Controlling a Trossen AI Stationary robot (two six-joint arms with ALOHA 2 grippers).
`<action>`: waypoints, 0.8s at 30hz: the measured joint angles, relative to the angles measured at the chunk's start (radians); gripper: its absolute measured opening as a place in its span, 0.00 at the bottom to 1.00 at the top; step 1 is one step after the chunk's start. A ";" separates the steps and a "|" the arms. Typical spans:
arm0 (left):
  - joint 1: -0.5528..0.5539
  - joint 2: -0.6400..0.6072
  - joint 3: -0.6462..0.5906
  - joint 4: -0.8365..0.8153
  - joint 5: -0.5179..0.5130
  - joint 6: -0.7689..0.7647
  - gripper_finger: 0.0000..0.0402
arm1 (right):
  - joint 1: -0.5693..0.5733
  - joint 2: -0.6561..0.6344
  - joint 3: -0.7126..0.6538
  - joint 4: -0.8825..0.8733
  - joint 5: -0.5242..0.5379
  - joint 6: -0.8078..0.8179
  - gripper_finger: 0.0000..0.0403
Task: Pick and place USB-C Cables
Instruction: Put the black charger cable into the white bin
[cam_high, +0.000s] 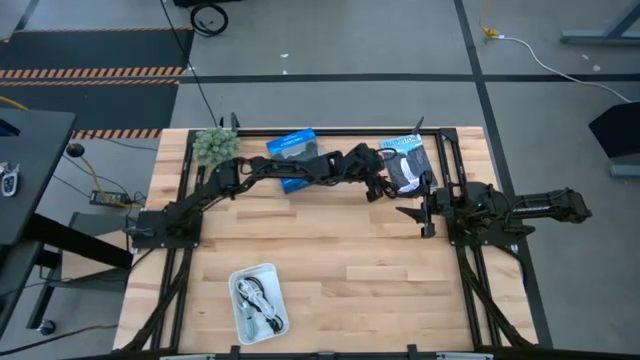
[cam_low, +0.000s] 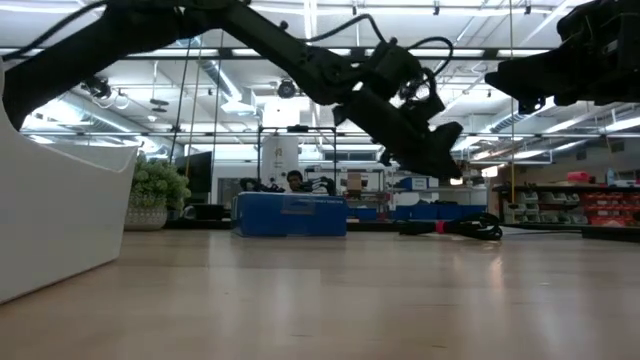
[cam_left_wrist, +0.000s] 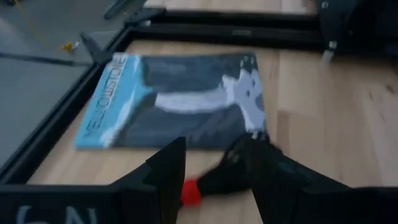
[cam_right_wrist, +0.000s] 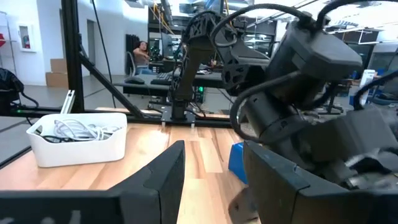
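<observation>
A red-and-black USB-C cable (cam_left_wrist: 224, 177) lies on the table against the near edge of the flat black-and-blue packet (cam_left_wrist: 174, 99); the low view shows it as a dark coil (cam_low: 470, 228). My left gripper (cam_left_wrist: 212, 149) is open and hangs above this cable (cam_low: 430, 150), one finger on either side of it, touching nothing. It reaches across the far part of the table (cam_high: 378, 188). Other cables, white and black, lie in the white tray (cam_high: 258, 300). My right gripper (cam_high: 420, 215) is open and waits at the table's right, pointing left.
A blue box (cam_high: 295, 155) lies at the far edge beside a small green plant (cam_high: 213, 145). The white tray (cam_right_wrist: 78, 140) stands near the front edge, left of centre. Black frame rails (cam_high: 440, 150) run along the far and side edges. My left arm (cam_right_wrist: 298, 93) fills the space in front of the right gripper.
</observation>
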 joint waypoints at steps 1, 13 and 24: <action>0.000 0.013 0.023 -0.013 0.001 0.000 0.43 | 0.000 0.000 0.000 0.000 0.001 0.000 0.42; 0.006 0.071 0.049 0.041 0.189 0.056 0.43 | 0.000 0.000 0.000 0.000 0.002 0.000 0.42; 0.002 0.119 0.048 0.148 0.085 0.064 0.43 | 0.000 0.000 0.000 0.000 0.002 0.000 0.42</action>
